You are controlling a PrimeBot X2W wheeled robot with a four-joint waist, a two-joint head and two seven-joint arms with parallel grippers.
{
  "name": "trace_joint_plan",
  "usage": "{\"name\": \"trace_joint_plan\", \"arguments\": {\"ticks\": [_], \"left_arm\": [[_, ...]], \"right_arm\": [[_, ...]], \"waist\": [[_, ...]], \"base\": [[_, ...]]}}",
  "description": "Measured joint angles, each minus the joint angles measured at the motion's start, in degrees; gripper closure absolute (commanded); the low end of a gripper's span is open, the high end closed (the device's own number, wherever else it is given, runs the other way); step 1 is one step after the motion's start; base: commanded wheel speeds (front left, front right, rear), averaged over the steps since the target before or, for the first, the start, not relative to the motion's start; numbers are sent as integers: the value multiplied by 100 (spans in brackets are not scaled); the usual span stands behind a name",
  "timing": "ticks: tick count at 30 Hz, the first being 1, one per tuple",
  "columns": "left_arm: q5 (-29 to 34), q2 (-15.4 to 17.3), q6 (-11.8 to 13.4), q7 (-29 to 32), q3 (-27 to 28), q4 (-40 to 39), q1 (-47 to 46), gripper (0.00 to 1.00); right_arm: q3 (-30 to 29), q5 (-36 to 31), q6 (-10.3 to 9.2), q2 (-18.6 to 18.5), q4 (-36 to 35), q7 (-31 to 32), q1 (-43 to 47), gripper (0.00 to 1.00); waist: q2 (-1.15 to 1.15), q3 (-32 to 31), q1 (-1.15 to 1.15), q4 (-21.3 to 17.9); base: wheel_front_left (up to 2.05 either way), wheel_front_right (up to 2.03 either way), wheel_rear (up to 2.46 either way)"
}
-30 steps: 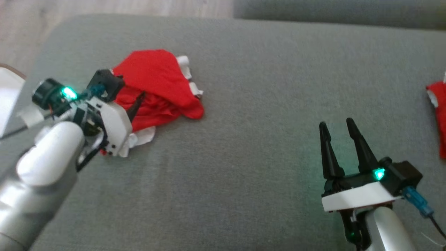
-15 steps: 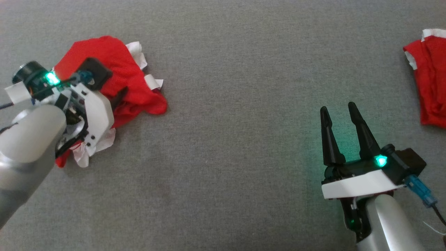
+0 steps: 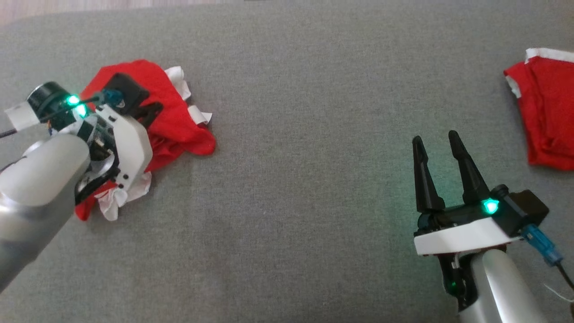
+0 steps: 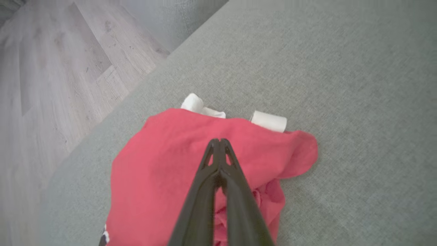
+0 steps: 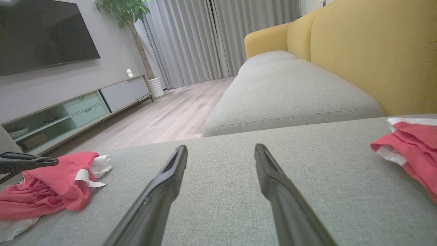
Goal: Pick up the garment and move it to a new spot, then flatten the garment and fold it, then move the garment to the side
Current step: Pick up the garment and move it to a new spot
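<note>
Left arm: pale forearm (image 3: 40, 179) comes in from the lower left, wrist angled up and to the right. It puts the left end effector (image 3: 151, 110) over the garment (image 3: 179, 128). In the left wrist view the fingers are pressed together right to the tips, with no cloth seen between them. Can't tell if the tips touch the fabric underneath. From the right wrist view they lie near level across the garment's top.

Right arm: well to the right of the garment, forearm rising from the bottom edge. The right end effector (image 3: 435, 137) points away from the robot and leans slightly left. Its fingers are spread in a moderate V with nothing between them. It sits low over the cushion (image 3: 291, 202); contact can't be judged. A green LED is lit on each wrist.

Garment: red with white trim, a crumpled heap on the grey cushion, close to its left edge. Wood floor (image 4: 51, 85) lies just past the garment on that side. White cuffs stick out on the garment's far side, and more white bunches by the left wrist.

Second garment (image 3: 547, 112): same red and white, far right of the garment, beyond the right end effector, cut off by the frame edge.

Writing: a small dark-and-white mark (image 4: 103, 236) at the garment's lower edge in the left wrist view, too small to read.
</note>
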Motion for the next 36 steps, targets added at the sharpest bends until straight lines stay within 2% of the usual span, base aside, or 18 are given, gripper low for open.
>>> {"name": "trace_joint_plan", "arguments": {"ticks": [8,10,11,17,18,19,20,25,29,33,36], "left_arm": [[-359,-14,12,-943,113,352,-32,100],[-481,-48,185,-1294,307,446,3,100],[-481,-48,185,-1294,307,446,3,100],[-991,-193,860,-2278,872,390,686,100],[-1091,-199,988,-2396,957,335,892,65],[-1174,-199,1090,-2479,1026,275,1091,24],[-1232,-199,1200,-2543,1100,193,1292,0],[-1335,-223,1768,-2679,1501,-487,2269,0],[-1028,-311,2192,-2681,2129,-1235,3070,0],[-627,-460,2418,-2687,2630,-1745,3924,0],[-387,-553,2474,-2688,2965,-1939,4480,0]], "right_arm": [[-94,100,0,0,2,0,112,0],[-138,100,0,1,2,0,222,0],[-138,100,0,1,2,0,222,0],[-237,101,0,1,4,0,454,0],[-240,102,0,1,8,0,500,0],[-241,103,0,2,12,0,543,0],[-237,116,0,2,15,0,591,0],[-246,153,0,3,57,0,801,0],[-255,154,0,4,68,0,953,0],[-250,197,0,5,74,0,1014,0],[-210,211,0,5,99,0,1096,0]], "waist": [[0,-399,0,45],[0,-521,0,91],[0,-521,0,91],[0,-914,-1,310],[0,-988,-1,357],[0,-1057,-1,401],[0,-1125,-1,447],[0,-1443,-1,681],[0,-1622,-1,851],[0,-1748,-1,948],[0,-1806,-1,970]], "base": [[0,0,0],[0,0,0],[0,0,0],[0,0,0],[0,0,0],[0,0,0],[0,0,0],[0,0,0],[0,0,0],[0,0,0],[0,0,0]]}}
